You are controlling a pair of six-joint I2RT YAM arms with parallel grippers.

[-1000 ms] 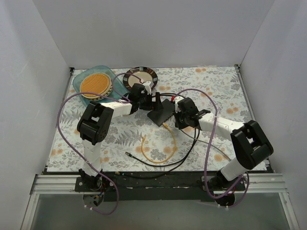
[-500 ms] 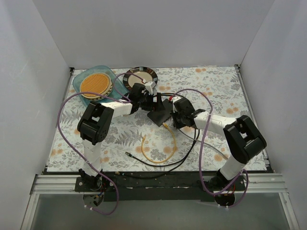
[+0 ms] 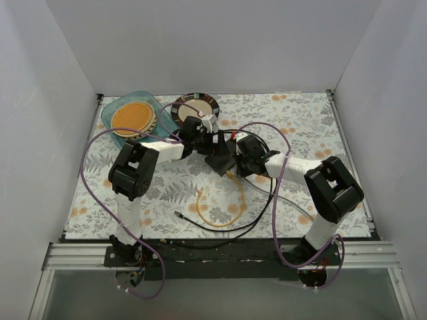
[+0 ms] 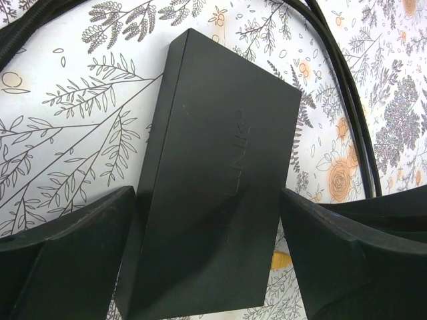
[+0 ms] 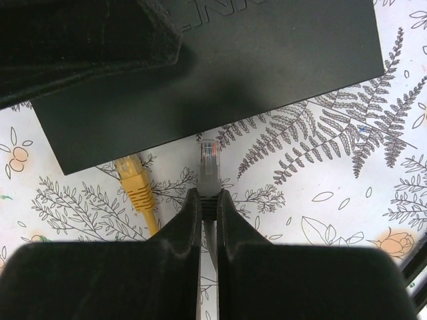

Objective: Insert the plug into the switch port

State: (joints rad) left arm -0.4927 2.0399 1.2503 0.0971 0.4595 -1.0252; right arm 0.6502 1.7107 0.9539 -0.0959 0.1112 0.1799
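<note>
The switch, a flat dark box [image 3: 221, 160], lies mid-table; its ports do not show in any view. My left gripper [image 3: 215, 144] straddles it, and in the left wrist view my gripper [image 4: 207, 233] has both fingers against the sides of the switch [image 4: 220, 153]. My right gripper [image 3: 235, 164] is shut on the grey boot of a clear plug [image 5: 209, 159] on a grey cable. The plug's tip is just short of the switch's near edge [image 5: 220, 113]. The yellow cable's own plug [image 5: 133, 179] is in a port beside it, at that same edge.
The yellow cable [image 3: 220, 217] loops on the flowered cloth in front of the switch, with black cables [image 3: 207, 227] around it. A teal tray with a woven plate [image 3: 133, 117] and a dark plate [image 3: 193, 107] stand at the back left. Black cables [image 4: 347, 80] run past the switch.
My right gripper has moved left with the clear plug, closing on the switch's near edge. My left gripper and the switch have stayed in place.
</note>
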